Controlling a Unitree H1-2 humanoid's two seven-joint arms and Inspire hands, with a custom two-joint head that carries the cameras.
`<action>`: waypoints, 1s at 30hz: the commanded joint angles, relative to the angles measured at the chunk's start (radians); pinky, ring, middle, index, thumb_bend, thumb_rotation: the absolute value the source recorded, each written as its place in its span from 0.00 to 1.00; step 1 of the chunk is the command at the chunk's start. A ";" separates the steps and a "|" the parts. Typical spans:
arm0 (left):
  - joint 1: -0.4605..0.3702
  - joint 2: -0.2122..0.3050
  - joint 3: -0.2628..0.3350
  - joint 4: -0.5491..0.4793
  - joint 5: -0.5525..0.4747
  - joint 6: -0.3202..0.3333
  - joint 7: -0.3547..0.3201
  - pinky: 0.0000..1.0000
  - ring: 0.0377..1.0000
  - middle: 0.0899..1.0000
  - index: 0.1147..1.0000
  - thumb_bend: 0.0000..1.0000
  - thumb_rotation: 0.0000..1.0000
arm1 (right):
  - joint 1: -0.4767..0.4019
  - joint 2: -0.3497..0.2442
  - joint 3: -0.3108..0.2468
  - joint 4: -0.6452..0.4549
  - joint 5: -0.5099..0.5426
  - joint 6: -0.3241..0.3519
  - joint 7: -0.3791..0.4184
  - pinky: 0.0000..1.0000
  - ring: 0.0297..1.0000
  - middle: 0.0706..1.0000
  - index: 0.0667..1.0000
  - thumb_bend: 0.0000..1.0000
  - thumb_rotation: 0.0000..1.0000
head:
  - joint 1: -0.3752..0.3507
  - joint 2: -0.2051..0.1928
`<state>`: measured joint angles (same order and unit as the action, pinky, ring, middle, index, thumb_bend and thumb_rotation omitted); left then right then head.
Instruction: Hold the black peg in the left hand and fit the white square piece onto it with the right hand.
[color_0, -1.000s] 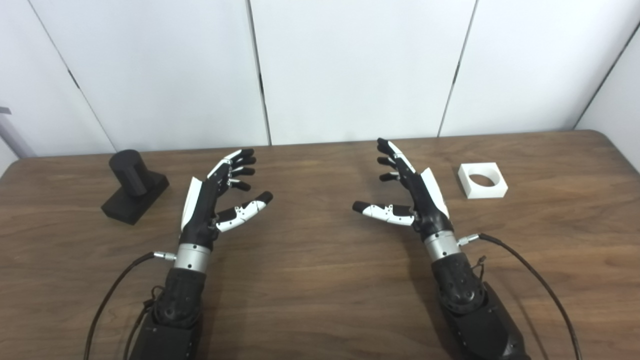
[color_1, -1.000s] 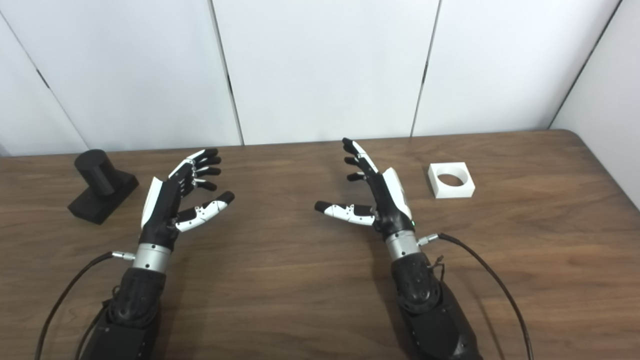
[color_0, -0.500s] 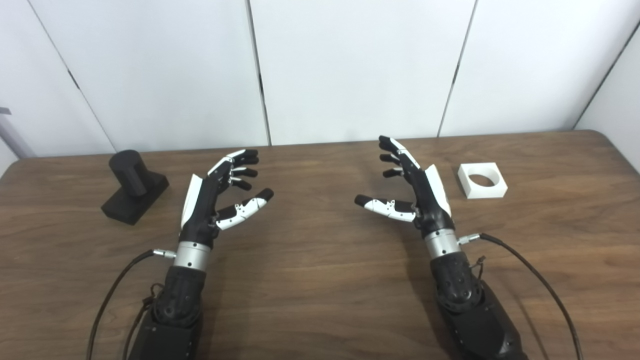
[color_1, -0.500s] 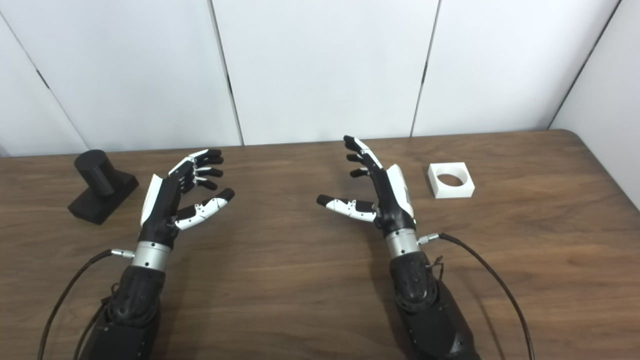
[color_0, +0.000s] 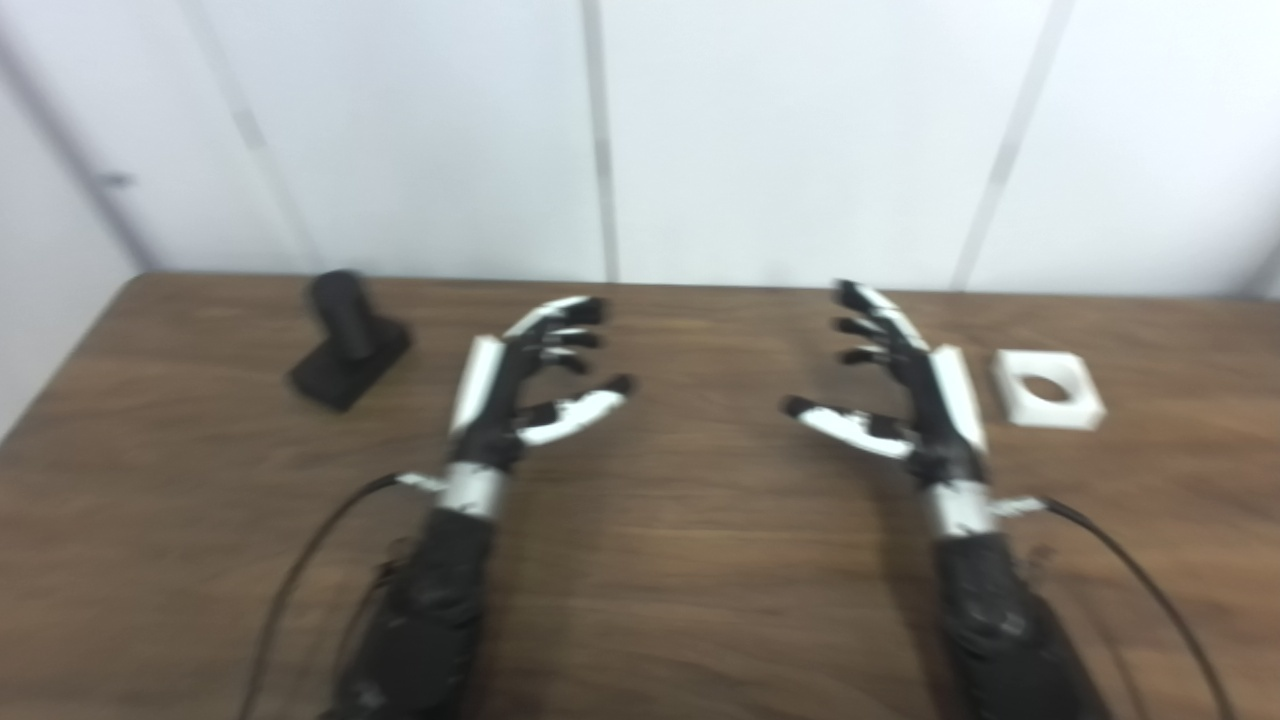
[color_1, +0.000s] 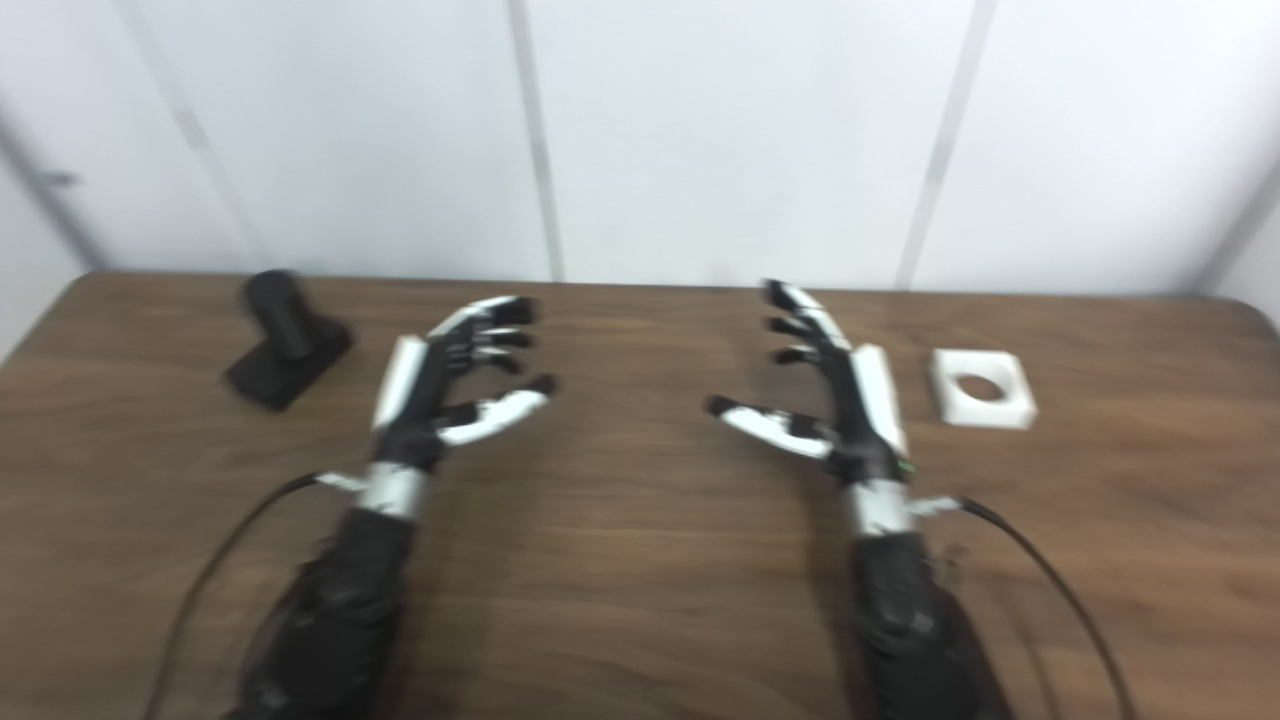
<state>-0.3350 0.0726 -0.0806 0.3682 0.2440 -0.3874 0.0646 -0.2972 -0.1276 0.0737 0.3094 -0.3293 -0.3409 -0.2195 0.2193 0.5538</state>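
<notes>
Hand on the left (color_0: 520, 385) hovers empty beside black peg (color_0: 345, 335).

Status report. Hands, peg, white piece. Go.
Left hand open, right hand open, both holding nothing. Peg on the table, outboard of left hand; white piece just outboard of right hand. Nothing in the way.
</notes>
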 joint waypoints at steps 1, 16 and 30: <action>-0.033 -0.013 -0.008 -0.032 0.030 -0.005 0.026 0.55 0.68 0.74 0.73 0.68 0.27 | -0.020 -0.022 -0.012 -0.044 0.019 -0.035 0.014 0.64 0.78 0.85 0.85 0.65 0.22 | 0.029 -0.004; -0.015 -0.014 -0.034 -0.074 0.189 0.017 0.105 0.67 0.72 0.71 0.69 0.67 0.29 | 0.006 -0.034 -0.031 -0.098 0.036 0.007 0.048 0.65 0.77 0.84 0.84 0.65 0.18 | 0.096 -0.042; -0.028 0.069 -0.026 -0.134 0.369 0.059 0.201 0.56 0.65 0.70 0.69 0.72 0.23 | 0.006 -0.039 -0.045 -0.105 0.043 0.012 0.075 0.64 0.76 0.83 0.83 0.64 0.08 | 0.109 -0.053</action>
<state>-0.3232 0.1350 -0.1122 0.2715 0.6032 -0.3254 0.2343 -0.2582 -0.1564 0.0416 0.2322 -0.2964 -0.3162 -0.1427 0.3267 0.5001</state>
